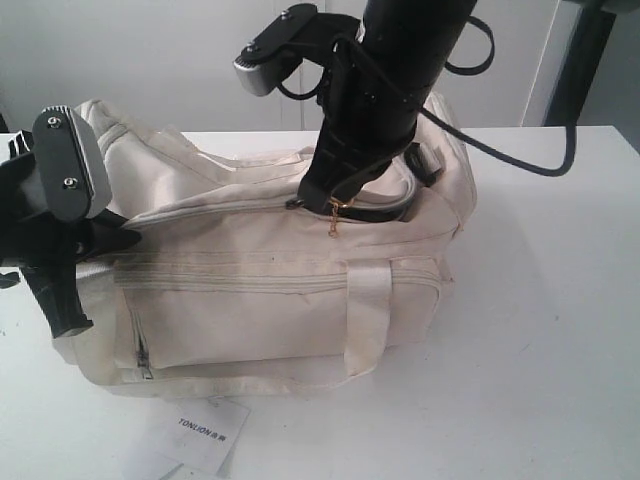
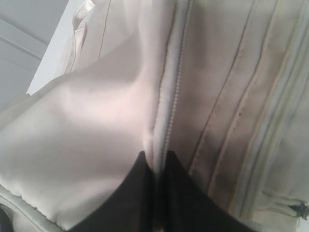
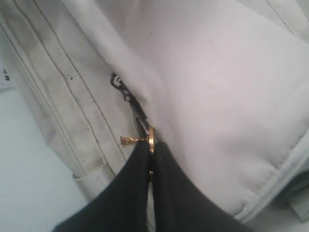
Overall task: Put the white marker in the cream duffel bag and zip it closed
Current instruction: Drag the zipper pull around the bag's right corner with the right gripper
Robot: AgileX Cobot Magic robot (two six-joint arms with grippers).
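Gold zip pull (image 3: pixel 151 137) pinched in the right claw (image 3: pixel 150 153), left claw (image 2: pixel 155 158) clamping the cream duffel bag (image 1: pixel 260 300): seemingly zipping, needing a steady drag next.

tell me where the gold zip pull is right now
In the exterior view the gold zip pull sits on top of the cream duffel bag, right of its middle, pinched at the tips of the shut right gripper.

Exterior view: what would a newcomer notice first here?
The big cream duffel bag fills the middle of the white table. On top, the right gripper has its jaws shut on the gold zip pull; the left gripper pinches the bag's zip seam at the view's left.
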